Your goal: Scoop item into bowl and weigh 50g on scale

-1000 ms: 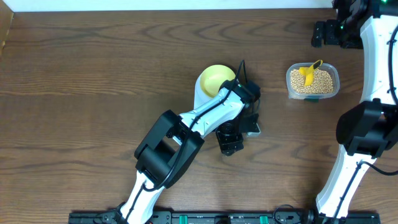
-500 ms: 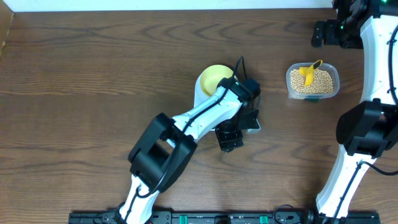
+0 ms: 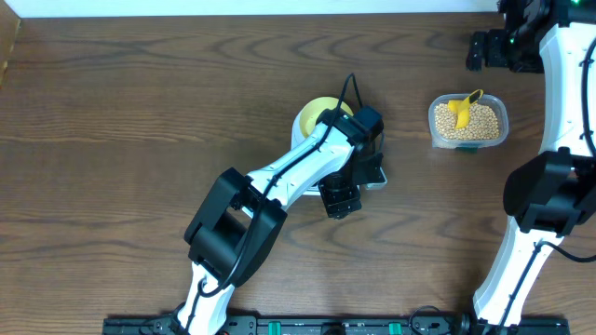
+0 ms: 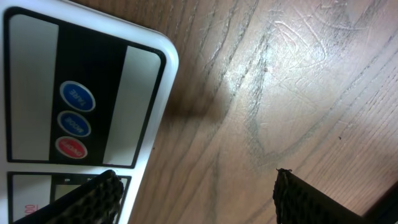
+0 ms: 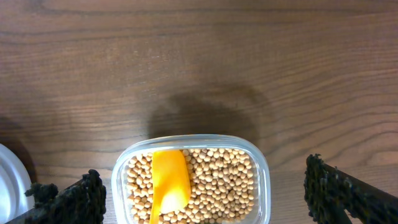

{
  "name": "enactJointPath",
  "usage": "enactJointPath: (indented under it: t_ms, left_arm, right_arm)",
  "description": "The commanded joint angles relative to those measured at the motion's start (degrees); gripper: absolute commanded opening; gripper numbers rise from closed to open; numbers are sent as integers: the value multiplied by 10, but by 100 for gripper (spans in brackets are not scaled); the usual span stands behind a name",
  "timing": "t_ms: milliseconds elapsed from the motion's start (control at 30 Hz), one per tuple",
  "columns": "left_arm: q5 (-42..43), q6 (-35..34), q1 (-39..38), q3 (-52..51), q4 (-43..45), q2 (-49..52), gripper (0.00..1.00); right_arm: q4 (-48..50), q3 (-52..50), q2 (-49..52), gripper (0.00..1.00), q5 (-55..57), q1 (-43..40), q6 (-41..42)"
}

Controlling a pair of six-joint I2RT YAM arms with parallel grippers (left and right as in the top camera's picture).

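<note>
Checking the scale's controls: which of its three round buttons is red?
The bottom button in the left wrist view, on the scale; the TARE button and middle button are blue.

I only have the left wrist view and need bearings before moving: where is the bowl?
Observer: The pale-yellow bowl sits at the far end of the scale, partly under the left arm.
Operator: And the item to scoop?
Observer: Tan beans fill a clear tub right of the scale, a yellow scoop lying in them.
Operator: Right end effector busy?
Observer: No, the right end effector is open and empty, facing that tub.
</note>
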Motion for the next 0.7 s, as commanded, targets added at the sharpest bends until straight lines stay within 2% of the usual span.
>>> enactJointPath:
  t_ms: [0, 667]
  left_arm:
    - [-5, -2, 0, 5, -2, -9, 80]
    - [-5, 0, -19, -4, 1, -2, 80]
  right_arm:
    - [0, 2, 2, 99, 0, 2, 7]
    - [0, 2, 2, 99, 0, 2, 7]
